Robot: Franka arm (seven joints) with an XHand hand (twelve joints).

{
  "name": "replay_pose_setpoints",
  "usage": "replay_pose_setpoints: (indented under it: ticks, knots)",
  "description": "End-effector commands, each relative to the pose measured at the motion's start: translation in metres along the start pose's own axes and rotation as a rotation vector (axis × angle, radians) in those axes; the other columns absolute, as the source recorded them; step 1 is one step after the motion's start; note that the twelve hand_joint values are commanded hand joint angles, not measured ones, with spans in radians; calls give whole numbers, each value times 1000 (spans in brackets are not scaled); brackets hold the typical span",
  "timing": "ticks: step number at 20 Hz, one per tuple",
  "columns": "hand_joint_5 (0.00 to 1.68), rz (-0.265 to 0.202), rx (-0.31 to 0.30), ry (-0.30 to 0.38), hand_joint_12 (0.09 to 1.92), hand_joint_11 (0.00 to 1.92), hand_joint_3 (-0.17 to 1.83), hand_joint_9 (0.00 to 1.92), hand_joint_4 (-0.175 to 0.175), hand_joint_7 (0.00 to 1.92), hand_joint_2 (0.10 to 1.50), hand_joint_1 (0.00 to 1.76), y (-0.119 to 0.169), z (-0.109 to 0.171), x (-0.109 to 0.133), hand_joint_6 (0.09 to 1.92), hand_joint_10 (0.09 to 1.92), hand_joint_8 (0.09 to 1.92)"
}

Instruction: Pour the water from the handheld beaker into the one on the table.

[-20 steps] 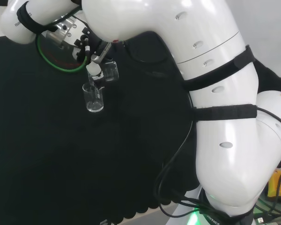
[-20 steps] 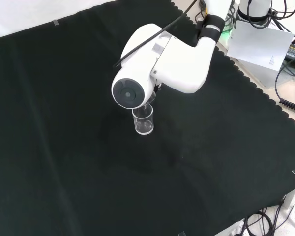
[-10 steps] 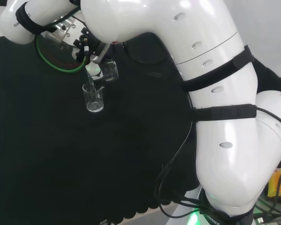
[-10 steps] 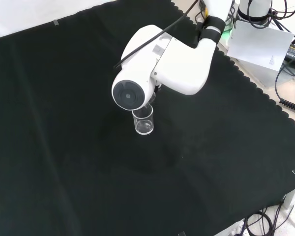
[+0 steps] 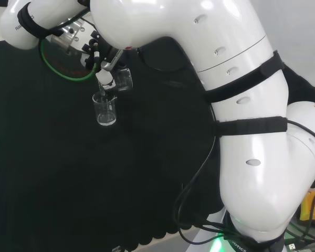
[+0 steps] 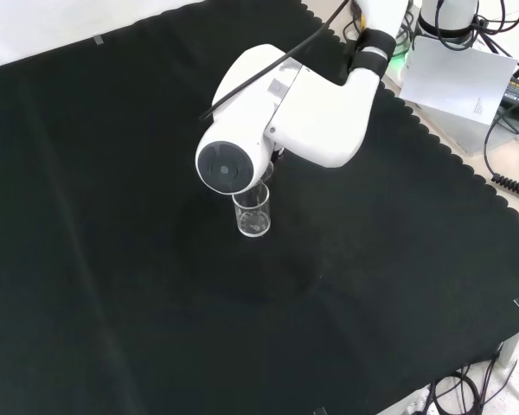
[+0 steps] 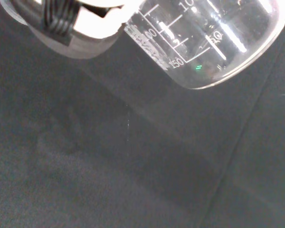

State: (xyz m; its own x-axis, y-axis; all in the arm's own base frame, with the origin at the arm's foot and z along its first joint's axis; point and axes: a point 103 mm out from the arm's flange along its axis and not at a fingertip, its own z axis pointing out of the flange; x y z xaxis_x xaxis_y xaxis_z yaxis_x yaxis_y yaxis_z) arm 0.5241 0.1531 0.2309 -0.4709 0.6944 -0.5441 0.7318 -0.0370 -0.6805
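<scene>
1. in the wrist view, a clear handheld beaker (image 7: pixel 206 42) with printed graduation marks is being held tilted against the black cloth (image 7: pixel 109 166), with a blurred part of the hand (image 7: pixel 92 21) seen just beside its wall.
2. in the head view, the handheld beaker (image 5: pixel 122 79) is being gripped by the hand (image 5: pixel 102 65), whose fingers are curled round it; it is being tipped on its side, mouth turned toward the view's left.
3. just below that mouth, the table beaker (image 5: pixel 105 109) is being left upright on the cloth, the two rims close together or touching; which cannot be told.
4. in the front view, the table beaker (image 6: pixel 253 211) is being partly overlapped by the arm's white link (image 6: pixel 277 117) with its round grey cap.
</scene>
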Motion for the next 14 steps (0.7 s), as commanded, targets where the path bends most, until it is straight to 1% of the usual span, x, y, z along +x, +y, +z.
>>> replay_pose_setpoints:
  ticks: [1,8,11,14]
  knots:
    - [1046,3,8,-2,827,1114,-175,1358,-110,1260,1114,1283,0,0,0,853,994,760]
    - [1046,4,12,-1,827,1114,-175,1357,-111,1260,1115,1283,0,0,0,854,994,760]
    - [1045,-3,13,4,826,1114,-175,1357,-112,1261,1115,1283,1,0,-3,854,994,759]
    - [1046,4,15,-4,826,1114,-175,1358,-112,1261,1114,1283,0,-1,-1,854,994,759]
